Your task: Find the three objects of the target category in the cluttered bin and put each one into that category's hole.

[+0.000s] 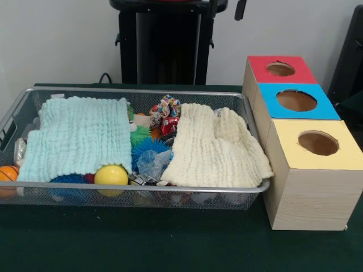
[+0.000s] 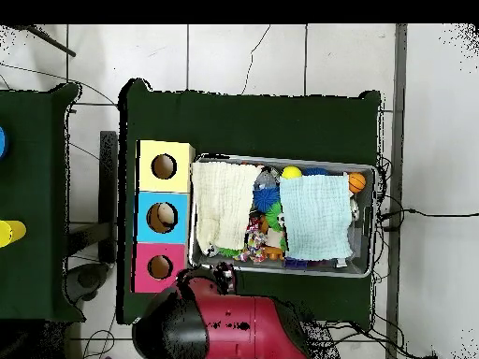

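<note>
The silver wire-mesh bin stands on the green table and also shows in the overhead view. In it a light blue cloth and a cream cloth cover much of the clutter. Between and around them I see a yellow ball, an orange ball, a blue spiky ball and a colourful fabric ring. Three wooden boxes with round holes stand beside the bin: red top, blue top, yellow top. My gripper is drawn back at the bin's edge near the red box.
The black pedestal stands behind the bin. In the overhead view a second green table with a yellow thing stands at the left. Cables lie on the tiled floor around the table.
</note>
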`<state>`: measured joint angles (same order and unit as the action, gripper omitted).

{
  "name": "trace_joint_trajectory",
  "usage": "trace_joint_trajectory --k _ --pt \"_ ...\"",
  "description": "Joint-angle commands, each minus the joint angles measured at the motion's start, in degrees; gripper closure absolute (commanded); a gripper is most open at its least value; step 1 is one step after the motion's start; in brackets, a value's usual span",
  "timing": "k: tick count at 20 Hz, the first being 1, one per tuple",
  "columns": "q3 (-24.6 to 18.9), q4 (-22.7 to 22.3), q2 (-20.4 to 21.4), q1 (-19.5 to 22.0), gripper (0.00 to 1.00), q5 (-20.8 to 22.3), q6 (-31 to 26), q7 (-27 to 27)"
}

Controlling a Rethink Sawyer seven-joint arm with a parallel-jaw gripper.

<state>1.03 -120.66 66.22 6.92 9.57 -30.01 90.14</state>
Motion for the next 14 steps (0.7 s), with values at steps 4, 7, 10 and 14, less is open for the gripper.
trace_joint_trajectory --k 4,7,10,14 --pt "-7.0 7.0 -8.3 5.3 0.0 6.7 9.5 -0.7" --pt "-7.1 8.5 -10.5 5.4 0.0 7.5 11.3 0.4" --pt "-7.6 10.0 -11.8 5.6 0.0 7.7 12.3 0.9" --pt "-6.0 13.9 -15.6 3.7 0.0 8.3 14.4 3.4"
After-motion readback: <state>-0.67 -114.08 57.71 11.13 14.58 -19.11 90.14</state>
